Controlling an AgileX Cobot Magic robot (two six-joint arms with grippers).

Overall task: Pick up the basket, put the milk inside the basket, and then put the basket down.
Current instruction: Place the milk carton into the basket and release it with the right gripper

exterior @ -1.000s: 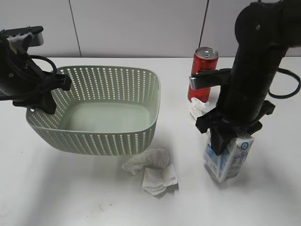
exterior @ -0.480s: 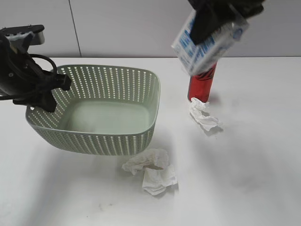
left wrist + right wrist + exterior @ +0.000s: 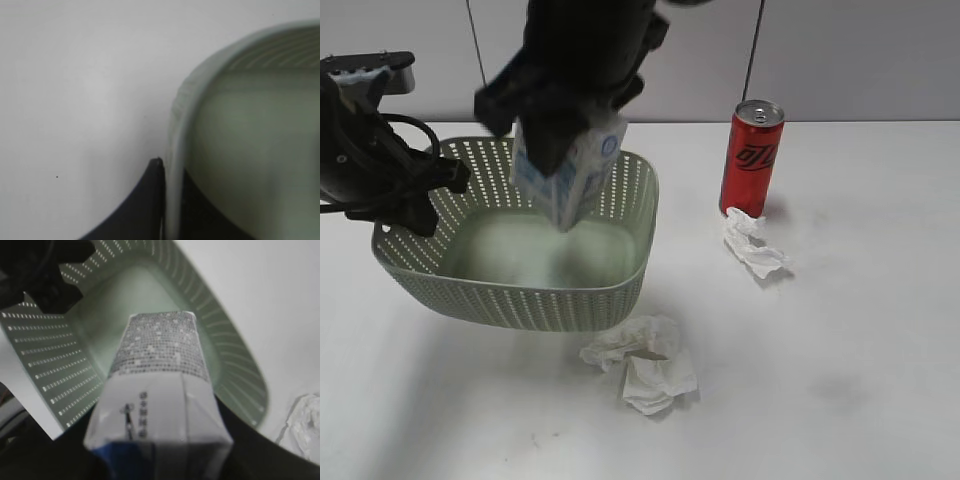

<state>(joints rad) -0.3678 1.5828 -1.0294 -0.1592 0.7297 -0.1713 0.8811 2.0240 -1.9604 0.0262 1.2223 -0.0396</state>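
The sage-green basket (image 3: 610,300) hangs tilted above the table at left. My left gripper (image 3: 415,205) is shut on its left rim; the left wrist view shows the rim (image 3: 175,165) pinched between the left gripper's black fingers (image 3: 171,200). My right gripper (image 3: 555,115) has reached across and is shut on the white-and-blue milk carton (image 3: 565,175), holding it tilted over the basket's open top. In the right wrist view the carton (image 3: 157,390) points down into the basket's inside (image 3: 130,305), held by the right gripper (image 3: 160,455).
A red soda can (image 3: 752,155) stands at the back right. A crumpled white tissue (image 3: 752,243) lies in front of it. Two more crumpled tissues (image 3: 642,360) lie just before the basket's front right corner.
My right arm lifted the milk carton from the table at right, carried it up and left, and now holds it over the basket. The basket and left gripper barely moved.
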